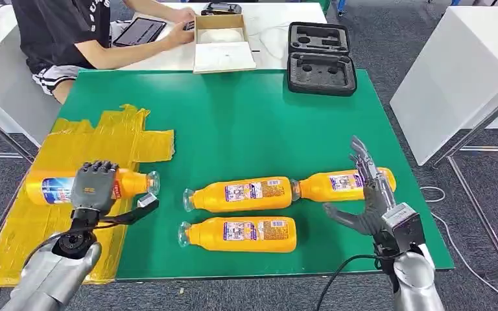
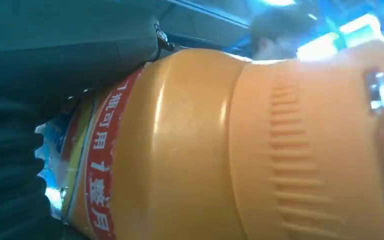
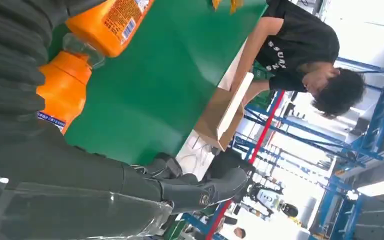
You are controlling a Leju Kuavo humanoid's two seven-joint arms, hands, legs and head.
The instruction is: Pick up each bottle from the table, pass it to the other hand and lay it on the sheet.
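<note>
Above the yellow sheet [image 1: 104, 139] at the table's left hangs an orange bottle [image 1: 48, 188], clear cap to the right. My left hand [image 1: 95, 186] has its fingers wrapped over its middle, wrist camera out toward the cap. Up close, the left wrist view gives that bottle [image 2: 220, 150] with its red label. Three more orange bottles lie on the green table [image 1: 246, 123]: one in the middle [image 1: 243, 194], one nearer me [image 1: 240, 234], one to the right [image 1: 337, 184]. My right hand [image 1: 371, 197] stands open, fingers spread, at that right bottle's far end [image 3: 62, 90].
A person [image 1: 71, 32] sits at the far left corner by a cardboard box [image 1: 220, 42] and a tablet [image 1: 139, 31]. At the far edge an open black foam case [image 1: 321, 58] rests. A white table [image 1: 454, 71] stands off to the right.
</note>
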